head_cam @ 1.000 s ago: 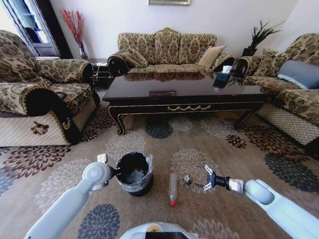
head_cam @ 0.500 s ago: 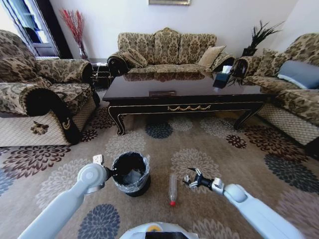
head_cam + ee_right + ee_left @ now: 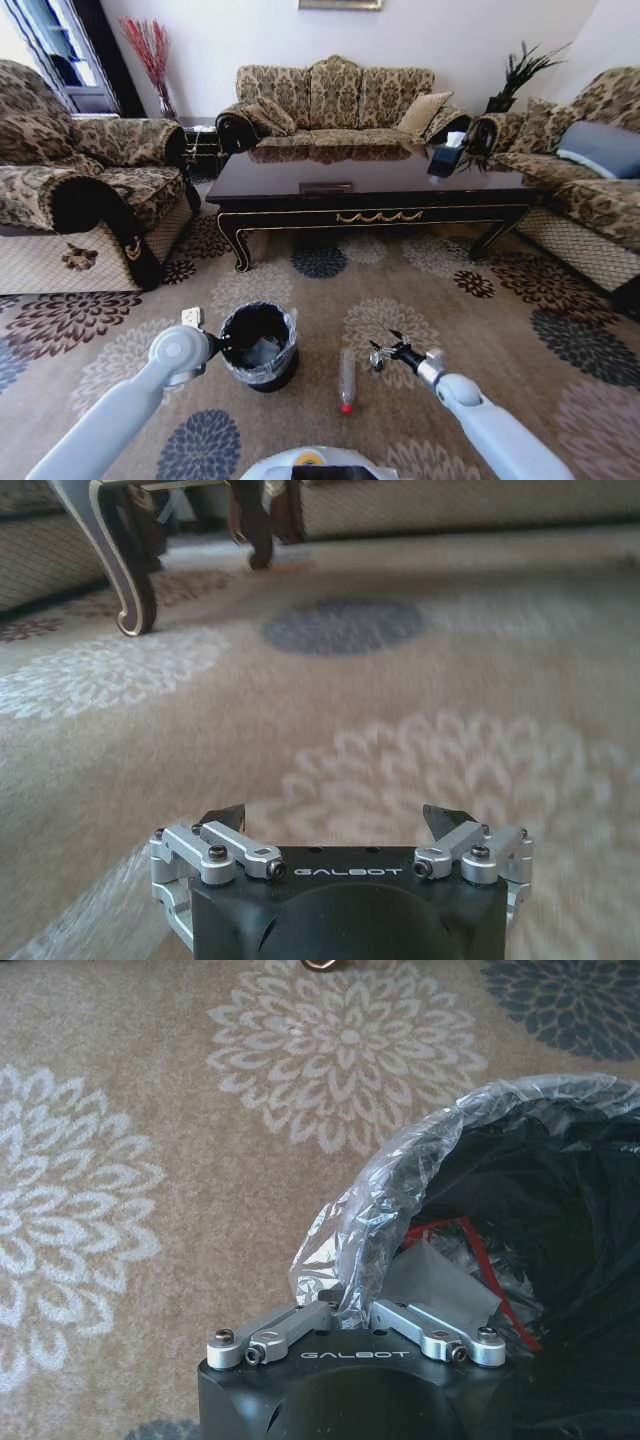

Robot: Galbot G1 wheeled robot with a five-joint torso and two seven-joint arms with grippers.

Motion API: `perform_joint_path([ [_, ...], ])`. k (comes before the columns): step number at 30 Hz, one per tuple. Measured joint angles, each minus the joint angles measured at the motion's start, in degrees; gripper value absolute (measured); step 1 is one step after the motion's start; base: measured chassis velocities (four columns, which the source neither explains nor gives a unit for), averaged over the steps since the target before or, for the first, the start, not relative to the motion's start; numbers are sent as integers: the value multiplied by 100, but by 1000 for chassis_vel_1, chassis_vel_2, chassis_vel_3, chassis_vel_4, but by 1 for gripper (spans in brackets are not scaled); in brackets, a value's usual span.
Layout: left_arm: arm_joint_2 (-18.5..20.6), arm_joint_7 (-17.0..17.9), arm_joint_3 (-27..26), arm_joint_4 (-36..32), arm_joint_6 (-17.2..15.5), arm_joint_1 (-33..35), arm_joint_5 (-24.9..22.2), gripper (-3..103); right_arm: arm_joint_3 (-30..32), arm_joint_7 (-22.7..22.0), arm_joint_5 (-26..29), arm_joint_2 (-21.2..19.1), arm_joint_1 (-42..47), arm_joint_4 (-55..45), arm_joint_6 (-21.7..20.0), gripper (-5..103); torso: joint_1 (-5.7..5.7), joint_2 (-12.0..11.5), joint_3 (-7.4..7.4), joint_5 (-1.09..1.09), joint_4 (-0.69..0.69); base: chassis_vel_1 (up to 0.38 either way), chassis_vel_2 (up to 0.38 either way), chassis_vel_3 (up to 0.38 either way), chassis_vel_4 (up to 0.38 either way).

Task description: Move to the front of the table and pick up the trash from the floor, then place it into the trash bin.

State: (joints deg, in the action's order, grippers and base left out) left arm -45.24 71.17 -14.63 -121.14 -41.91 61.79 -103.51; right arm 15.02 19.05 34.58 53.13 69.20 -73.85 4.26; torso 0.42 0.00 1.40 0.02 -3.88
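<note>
Left hand (image 3: pixel 352 1312) clamped on the bin (image 3: pixel 258 345) liner at the rim. Right hand (image 3: pixel 385 352) apart, low over carpet beside a small scrap (image 3: pixel 376 361), near the bottle (image 3: pixel 346 379).

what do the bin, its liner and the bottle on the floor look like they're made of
The bin looks like black plastic, though its wall is mostly hidden. Its liner is thin see-through plastic film: crinkled, shiny, folded over the rim, and pinched by the left hand. The bottle looks like clear plastic, since the carpet shows through it, with a red cap, probably plastic too.
</note>
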Motion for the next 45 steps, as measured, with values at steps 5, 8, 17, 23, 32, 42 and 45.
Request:
perform_joint_path([
  [5,6,-3,6,11,-4,-2,3,0,-17,-41,509,-91,278,-267,-357,98,0,0,0,-2,0,0,0,0,0],
  [8,-60,-8,5,-18,-14,82,33,0,-112,-179,918,-107,302,-420,-605,100,0,0,0,-3,3,0,0,0,0],
  [17,-83,-18,-92,-78,-20,186,68,0,-376,-302,873,-101,10,-119,-705,99,0,0,0,-1,2,0,0,0,0],
  [23,-79,-21,-121,-115,-22,211,70,0,-516,-325,830,-86,-287,261,-707,99,0,0,0,-2,2,0,0,0,0],
  [32,-21,-21,-167,-147,-17,218,34,0,-662,-322,812,-43,-370,431,-731,95,0,0,0,-2,1,0,0,0,0],
  [42,-32,-20,-363,-214,-14,418,41,0,-860,-297,532,49,-447,580,-733,66,0,0,0,-2,2,0,0,0,0],
  [45,-32,-20,-391,-238,-17,453,46,0,-875,-302,523,53,-467,592,-722,55,0,0,0,-2,2,0,0,0,0],
])
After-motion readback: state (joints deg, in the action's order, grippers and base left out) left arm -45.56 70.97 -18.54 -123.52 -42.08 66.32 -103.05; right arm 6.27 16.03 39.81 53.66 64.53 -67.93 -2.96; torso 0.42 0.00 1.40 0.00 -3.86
